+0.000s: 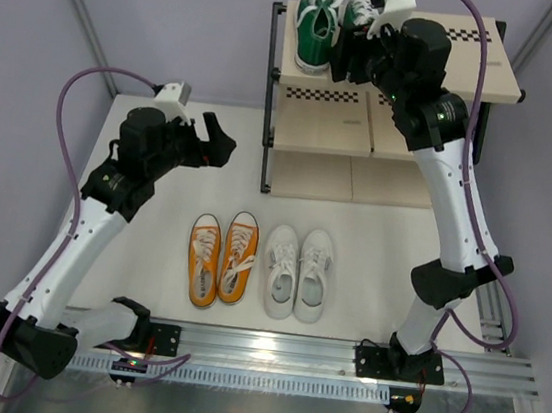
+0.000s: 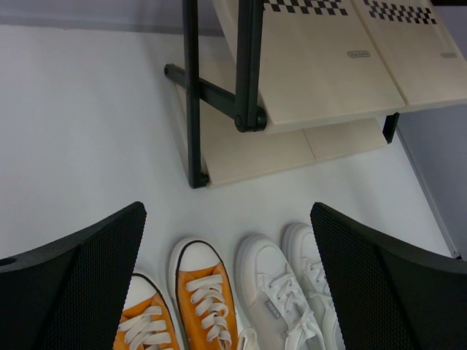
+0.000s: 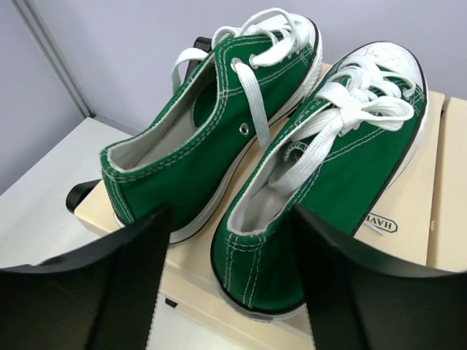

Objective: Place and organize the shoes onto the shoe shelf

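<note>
Two green shoes sit on the top board of the shoe shelf (image 1: 495, 67): one (image 1: 318, 30) in full view, the other (image 1: 358, 10) partly behind my right gripper (image 1: 361, 51). In the right wrist view the right gripper (image 3: 230, 219) is open, its fingers either side of the heel of the right green shoe (image 3: 343, 160); the left green shoe (image 3: 219, 131) lies beside it. The orange pair (image 1: 221, 258) and white pair (image 1: 298, 272) stand on the floor. My left gripper (image 1: 221, 144) hangs open and empty above them (image 2: 228, 211).
The shelf's middle board (image 2: 321, 73) and bottom board (image 2: 248, 149) carry nothing that I can see. Its black frame post (image 2: 191, 95) stands left of them. A grey wall closes the left side and a metal rail (image 1: 278, 353) runs along the near edge.
</note>
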Tool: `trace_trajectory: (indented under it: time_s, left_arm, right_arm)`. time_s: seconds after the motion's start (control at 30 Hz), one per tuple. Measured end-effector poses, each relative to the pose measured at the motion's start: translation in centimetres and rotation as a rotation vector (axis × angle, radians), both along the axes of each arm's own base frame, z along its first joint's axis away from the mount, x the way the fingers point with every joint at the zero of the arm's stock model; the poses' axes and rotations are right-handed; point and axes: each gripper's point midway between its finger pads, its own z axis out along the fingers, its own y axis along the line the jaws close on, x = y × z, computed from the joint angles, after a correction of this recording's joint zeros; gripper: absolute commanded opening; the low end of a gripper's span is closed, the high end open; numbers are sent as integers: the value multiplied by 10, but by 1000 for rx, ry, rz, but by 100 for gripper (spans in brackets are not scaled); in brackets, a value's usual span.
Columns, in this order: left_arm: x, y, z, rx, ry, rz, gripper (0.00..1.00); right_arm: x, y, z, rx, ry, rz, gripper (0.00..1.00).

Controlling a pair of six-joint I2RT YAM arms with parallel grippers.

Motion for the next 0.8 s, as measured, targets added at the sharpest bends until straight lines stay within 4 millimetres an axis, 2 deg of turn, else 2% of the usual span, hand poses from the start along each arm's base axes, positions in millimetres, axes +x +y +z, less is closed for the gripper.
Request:
trace_trajectory:
  time_s: [0.1,0.17,0.27,0.4,0.43,0.53,0.6,0.67,0.73,0.8]
  left_arm:
    - [4,-2,11,-12,-21,-4,99]
    - [5,-4,21,-24,-38,-10,99]
    - [6,-7,37,-44,-71,-20,99]
    - [8,-11,57,-62,-105,-35,99]
    - [9,-12,61,-63,-106,-38,99]
    - [10,-12,64,-58,-97,-40,99]
    - [7,-8,57,-44,-70,-26,99]
    - [3,-3,47,-31,-38,-5,99]
    - [-6,5,29,-9,16,23,99]
    - [-18,12,13,7,63,45,99]
  right_arm:
    - [-3,2,3,4,-5,8,88]
    - [-8,0,7,10,-5,9,92]
    - [-27,-8,21,31,-14,16,93]
    - [-82,-31,50,86,-53,31,94]
    - [-104,-41,58,108,-79,35,97]
    - [-160,-67,61,157,-125,40,98]
    - [-188,-81,51,190,-140,42,98]
    - [-212,-91,32,226,-132,44,98]
    - [-223,-93,-7,254,-78,50,98]
    - [-224,-86,-60,266,29,65,98]
